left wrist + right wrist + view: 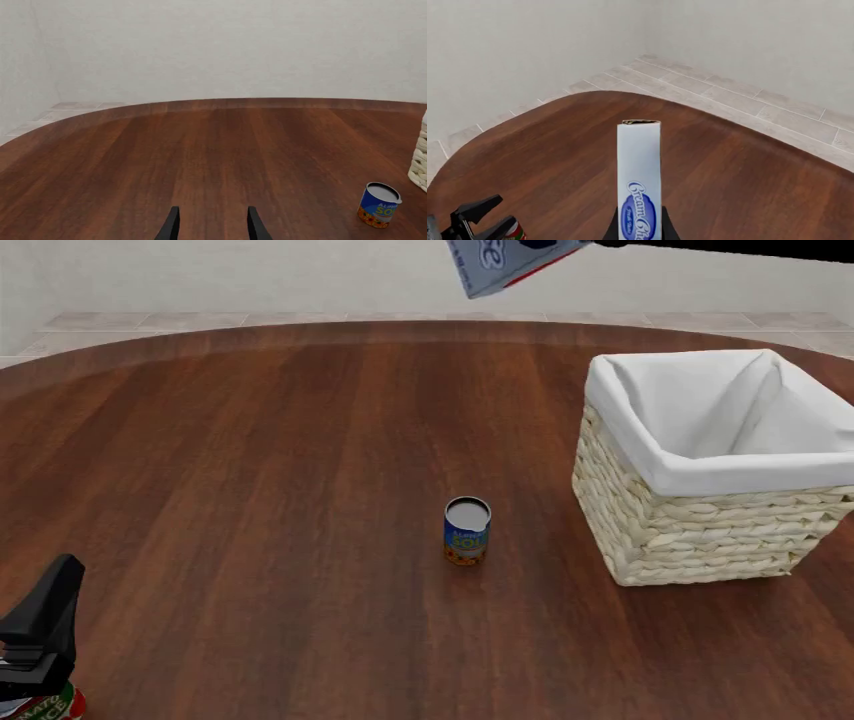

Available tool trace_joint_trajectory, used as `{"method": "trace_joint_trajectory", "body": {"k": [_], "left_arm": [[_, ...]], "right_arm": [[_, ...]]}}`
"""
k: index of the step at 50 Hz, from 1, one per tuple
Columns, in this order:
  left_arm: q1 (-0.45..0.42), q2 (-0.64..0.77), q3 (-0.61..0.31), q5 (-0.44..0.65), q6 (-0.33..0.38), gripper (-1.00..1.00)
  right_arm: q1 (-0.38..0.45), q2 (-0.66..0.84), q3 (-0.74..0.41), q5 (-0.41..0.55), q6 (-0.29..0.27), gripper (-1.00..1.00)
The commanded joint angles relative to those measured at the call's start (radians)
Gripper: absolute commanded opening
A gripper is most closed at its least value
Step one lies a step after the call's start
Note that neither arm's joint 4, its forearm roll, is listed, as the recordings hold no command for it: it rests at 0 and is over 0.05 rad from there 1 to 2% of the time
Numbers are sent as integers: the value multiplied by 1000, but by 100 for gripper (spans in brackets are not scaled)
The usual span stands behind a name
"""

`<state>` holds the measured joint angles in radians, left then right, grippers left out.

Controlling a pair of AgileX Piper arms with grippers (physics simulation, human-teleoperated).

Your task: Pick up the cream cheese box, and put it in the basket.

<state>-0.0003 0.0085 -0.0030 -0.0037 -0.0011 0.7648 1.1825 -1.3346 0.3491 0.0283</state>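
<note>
Right gripper (639, 231) pinches 1 cream cheese box (507, 264); left gripper (212, 220) spread; 1 basket (694, 515), 1 can (467, 531).

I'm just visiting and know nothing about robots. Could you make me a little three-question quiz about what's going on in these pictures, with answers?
1. True or false: the cream cheese box already lies inside the basket.
2. Which tool holds the box? A) left tool B) right tool C) neither
3. Fill in: the small blue-and-orange can stands upright on the ____, to the left of the basket in the front view.

Key:
1. False. The box is held up in the air, not in the basket.
2. B. The right tool grips the box; the left tool is open and holds nothing.
3. table.
</note>
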Motion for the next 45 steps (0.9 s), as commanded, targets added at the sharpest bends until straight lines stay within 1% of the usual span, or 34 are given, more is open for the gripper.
{"method": "trace_joint_trajectory", "body": {"k": [1, 13, 15, 24, 29, 35, 45], "left_arm": [[0, 0, 0, 0, 0, 100], [0, 0, 0, 0, 0, 100], [0, 0, 0, 0, 0, 100], [0, 0, 0, 0, 0, 100], [0, 0, 0, 0, 0, 100], [0, 0, 0, 0, 0, 100], [0, 0, 0, 0, 0, 100]], "right_arm": [[1, -88, 84, -66, 39, -100], [-5, -177, 173, -136, 70, -100], [-9, -180, 180, -142, 65, -100], [-2, -249, 245, -182, 75, -100], [-12, -268, 264, -198, 85, -100], [-25, -277, 263, -194, 77, -100], [-41, -308, 285, -217, 87, -100]]}}
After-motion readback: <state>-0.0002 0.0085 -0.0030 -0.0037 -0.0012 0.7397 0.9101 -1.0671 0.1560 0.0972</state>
